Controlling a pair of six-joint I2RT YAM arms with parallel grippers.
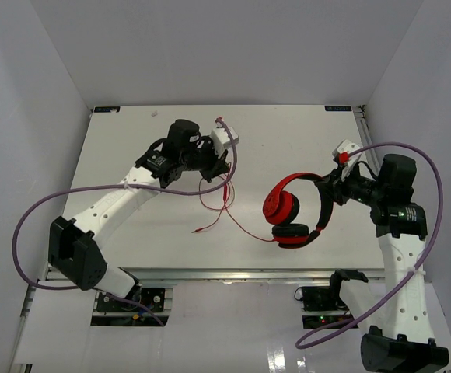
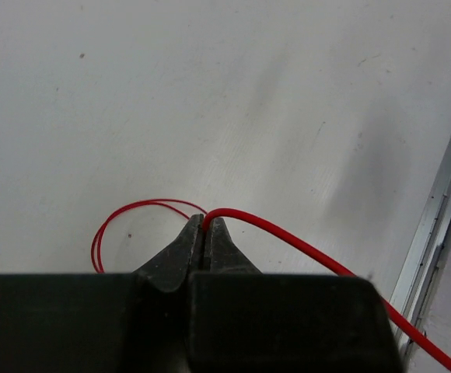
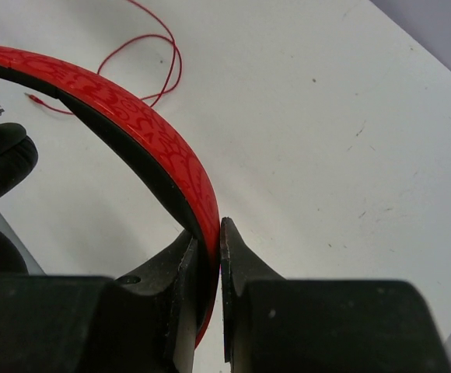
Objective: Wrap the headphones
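The red headphones [image 1: 295, 210] with black padding stand lifted at the table's right middle, ear cups toward the near side. My right gripper [image 1: 330, 186] is shut on the red headband [image 3: 132, 116], which passes between its fingertips [image 3: 210, 233]; a black ear cup [image 3: 4, 163] shows at the left. The thin red cord [image 1: 237, 225] runs left from the headphones across the table, its plug end [image 1: 197, 231] lying loose. My left gripper [image 1: 224, 169] is shut on the cord [image 2: 303, 245] at its fingertips [image 2: 204, 224], with a cord loop [image 2: 124, 211] lying beyond them.
Thick purple cables [image 1: 31, 217] arc off both arms. A metal rail [image 2: 435, 225] borders the table's edge, and another [image 1: 233, 273] runs along the near edge. White walls close in the table on three sides.
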